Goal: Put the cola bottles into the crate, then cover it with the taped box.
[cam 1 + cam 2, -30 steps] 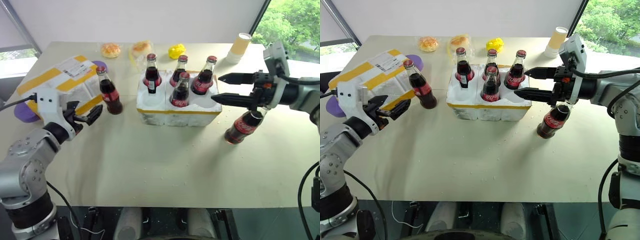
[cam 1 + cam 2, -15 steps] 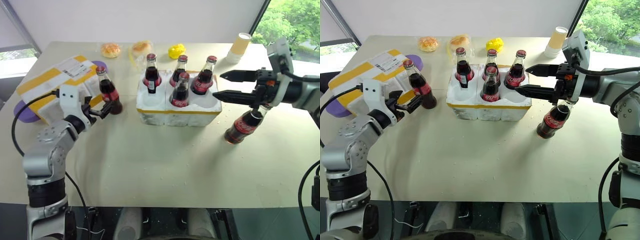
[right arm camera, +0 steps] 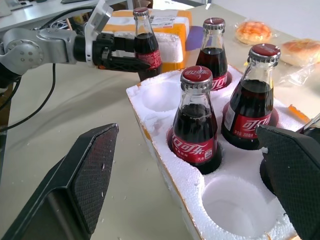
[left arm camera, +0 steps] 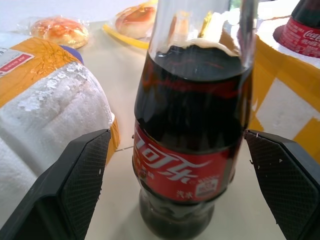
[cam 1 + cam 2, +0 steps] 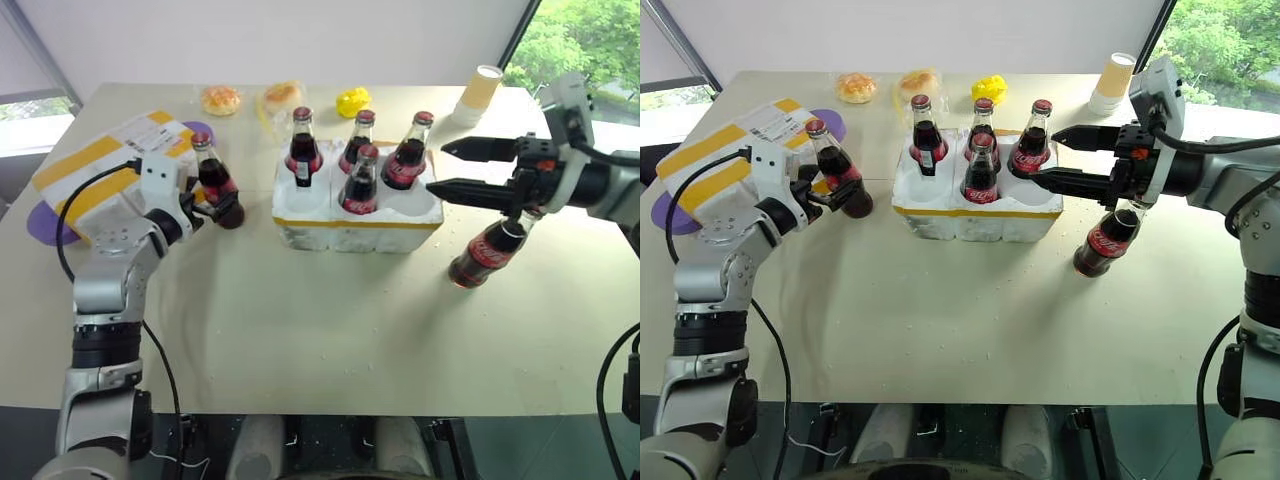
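Four cola bottles [image 5: 360,180] stand upright in the crate [image 5: 357,226], which sits on the table [image 5: 320,330] a little toward its far edge, roughly midway between the side edges; two of its sockets nearest the front are empty. A fifth bottle [image 5: 217,183] stands on the table toward the left edge, just to the right of the taped box [image 5: 110,160], which rests near the far left corner with a purple plate [image 5: 665,215] showing from under it. The left gripper [image 5: 215,205] is level with this bottle's lower body, its two black fingers spread wide on either side of the label, neither pad pressing the glass in the wrist view. The sixth bottle [image 5: 487,250] stands upright on the table off the crate's right end. The right gripper [image 5: 450,168] hangs above it and beside the crate's right end, fingers wide apart and holding nothing. Along the far edge lie two wrapped buns [image 5: 222,99], a yellow object [image 5: 352,102] and a paper cup [image 5: 478,95].
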You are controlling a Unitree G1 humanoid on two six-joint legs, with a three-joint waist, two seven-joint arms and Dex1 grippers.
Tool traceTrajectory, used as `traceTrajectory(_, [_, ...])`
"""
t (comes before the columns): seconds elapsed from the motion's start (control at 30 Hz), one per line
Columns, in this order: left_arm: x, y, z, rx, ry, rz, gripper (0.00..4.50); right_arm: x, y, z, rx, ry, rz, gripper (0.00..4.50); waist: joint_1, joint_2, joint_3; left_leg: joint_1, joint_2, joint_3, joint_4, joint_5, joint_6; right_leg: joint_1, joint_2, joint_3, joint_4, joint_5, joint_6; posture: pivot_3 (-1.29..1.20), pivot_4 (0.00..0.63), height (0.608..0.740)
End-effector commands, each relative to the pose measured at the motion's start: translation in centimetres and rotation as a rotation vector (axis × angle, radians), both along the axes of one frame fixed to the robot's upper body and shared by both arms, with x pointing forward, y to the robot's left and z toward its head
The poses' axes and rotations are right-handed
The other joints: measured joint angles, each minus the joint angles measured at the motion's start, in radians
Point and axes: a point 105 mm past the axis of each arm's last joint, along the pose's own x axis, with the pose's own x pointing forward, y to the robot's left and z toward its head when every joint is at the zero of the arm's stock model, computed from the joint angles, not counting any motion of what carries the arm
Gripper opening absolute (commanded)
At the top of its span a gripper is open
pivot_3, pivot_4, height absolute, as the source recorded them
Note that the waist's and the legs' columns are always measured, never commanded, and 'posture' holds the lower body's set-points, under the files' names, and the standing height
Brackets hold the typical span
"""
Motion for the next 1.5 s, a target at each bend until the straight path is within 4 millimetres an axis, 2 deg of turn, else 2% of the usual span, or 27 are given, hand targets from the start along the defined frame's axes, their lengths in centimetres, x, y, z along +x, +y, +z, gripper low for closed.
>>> traceTrajectory(0.03, [1.0,-0.6,1.3,0.012,-0.061,-0.027,4.47,-0.5,-0.1,1.4,0.007,-0.057,0.004,4.5,0.001,0.0,0.0,0.0,0.0,0.0,0.0,0.0,0.0,0.0,0.0,0.0,0.0,0.0,0.0,0.0,0.15,0.74])
traceTrajectory(0.23, [2.0,-1.5,1.7,-0.019,-0.08,-0.078,4.47,-0.7,0.2,1.5,-0.005,-0.055,0.015,4.5,-0.001,0.0,0.0,0.0,0.0,0.0,0.0,0.0,0.0,0.0,0.0,0.0,0.0,0.0,0.0,0.0,0.15,0.74])
traceTrajectory(0.27, [2.1,-1.5,1.7,-0.022,-0.083,-0.086,3.93,-0.8,0.2,1.5,-0.006,-0.055,0.018,4.5,-0.001,0.0,0.0,0.0,0.0,0.0,0.0,0.0,0.0,0.0,0.0,0.0,0.0,0.0,0.0,0.0,0.15,0.74])
traceTrajectory(0.3, [2.0,-1.5,1.8,-0.019,-0.084,-0.094,3.62,-0.8,0.3,1.6,-0.008,-0.054,0.021,4.5,-0.002,0.0,0.0,0.0,0.0,0.0,0.0,0.0,0.0,0.0,0.0,0.0,0.0,0.0,0.0,0.0,0.15,0.74])
traceTrajectory(0.37, [1.9,-1.4,1.9,-0.011,-0.08,-0.105,2.71,-1.0,0.3,1.6,-0.009,-0.054,0.026,4.5,-0.001,0.0,0.0,0.0,0.0,0.0,0.0,0.0,0.0,0.0,0.0,0.0,0.0,0.0,0.0,0.0,0.15,0.74])
traceTrajectory(0.53, [1.3,-0.7,2.9,0.019,-0.063,-0.138,2.73,-1.0,0.2,1.7,-0.011,-0.056,0.018,4.5,-0.002,0.0,0.0,0.0,0.0,0.0,0.0,0.0,0.0,0.0,0.0,0.0,0.0,0.0,0.0,0.0,0.15,0.74])
traceTrajectory(0.63, [0.5,-0.7,5.6,-0.011,-0.076,-0.209,2.73,-1.0,0.1,1.7,-0.014,-0.056,0.015,4.5,-0.004,0.0,0.0,-0.001,0.001,0.0,0.0,0.0,0.0,-0.001,0.0,0.0,0.0,0.0,0.0,0.0,0.15,0.74])
traceTrajectory(0.77, [-2.0,-3.3,12.2,-0.01,-0.113,-0.482,2.73,-0.9,0.0,1.6,-0.012,-0.057,0.007,4.5,0.001,-0.008,0.006,-0.005,0.001,0.0,0.0,0.001,-0.001,-0.004,0.001,-0.001,0.001,0.0,0.0,0.0,0.15,0.74])
traceTrajectory(0.9, [-2.7,-5.2,15.0,-0.009,-0.129,-0.598,2.73,-0.9,0.1,1.4,-0.007,-0.056,0.005,4.5,0.004,-0.01,0.007,-0.011,-0.001,0.0,0.002,0.0,0.0,-0.006,0.0,-0.002,0.001,0.001,0.002,0.0,0.15,0.74])
traceTrajectory(1.0, [-2.7,-7.5,16.7,-0.024,-0.148,-0.689,2.73,-1.0,0.2,1.2,0.001,-0.056,-0.003,4.5,0.002,-0.01,0.007,-0.011,-0.004,0.0,0.001,0.0,0.001,-0.005,0.0,-0.002,-0.001,0.002,0.003,0.0,0.15,0.74])
traceTrajectory(1.1, [-2.8,-10.1,16.5,0.001,-0.142,-0.778,2.73,-1.1,0.1,1.1,0.007,-0.056,-0.018,4.5,0.0,-0.01,0.007,-0.011,-0.004,0.0,0.001,0.0,0.0,-0.005,0.0,-0.002,0.0,0.002,0.004,0.0,0.15,0.74])
traceTrajectory(1.2, [-2.4,-11.7,15.1,0.04,-0.11,-0.827,2.73,-1.4,-0.1,1.0,0.012,-0.056,-0.035,4.5,-0.002,-0.01,0.007,-0.011,-0.004,0.001,0.001,0.0,0.0,-0.006,0.001,-0.002,0.0,0.002,0.004,0.0,0.15,0.74])
traceTrajectory(1.5, [-1.4,-13.2,10.4,0.197,-0.066,-0.871,2.73,-2.1,-0.7,0.8,0.023,-0.049,-0.08,4.5,-0.001,-0.01,0.007,-0.011,-0.003,0.002,0.001,0.001,0.0,-0.007,0.0,-0.002,-0.001,0.002,0.004,0.0,0.15,0.74])
